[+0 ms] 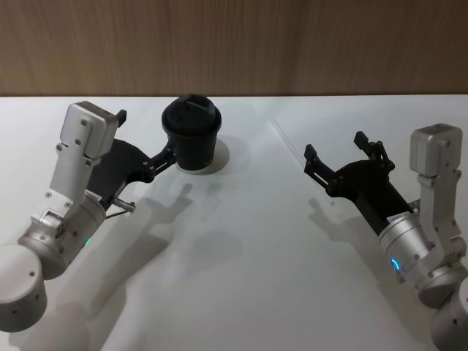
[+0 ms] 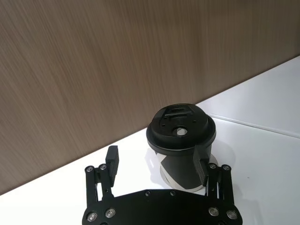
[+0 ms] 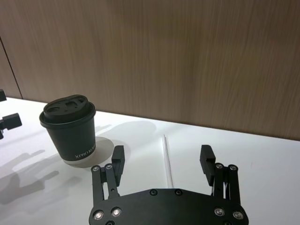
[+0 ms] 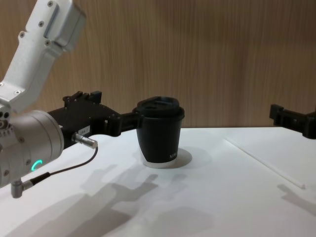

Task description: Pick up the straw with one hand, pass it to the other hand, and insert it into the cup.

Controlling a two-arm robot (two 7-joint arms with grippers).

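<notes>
Black and spread wide, the right gripper [image 3: 162, 154] hovers off the white table [image 1: 241, 263] with nothing in it. That wide spread suits a thin thing lying flat, since it leaves room to come down on either side. Below this claw and just ahead of it lies the straw [image 3: 167, 161], flat on the table and running away from the claw on the line between its fingers, so a closing pinch would cross its width. I judge the pick-up is the step in hand, with nothing of the task done yet. Farther off, to this claw's left, the cup [image 1: 191, 135] stands upright with its lid on. The left gripper [image 1: 145, 134] is likewise wide and empty, with one finger close against the cup's side. Whether it touches I cannot tell. It is probably placed there to be near the lid once the straw is handed over. Beyond both runs a wood-grain wall [image 1: 292, 44].
</notes>
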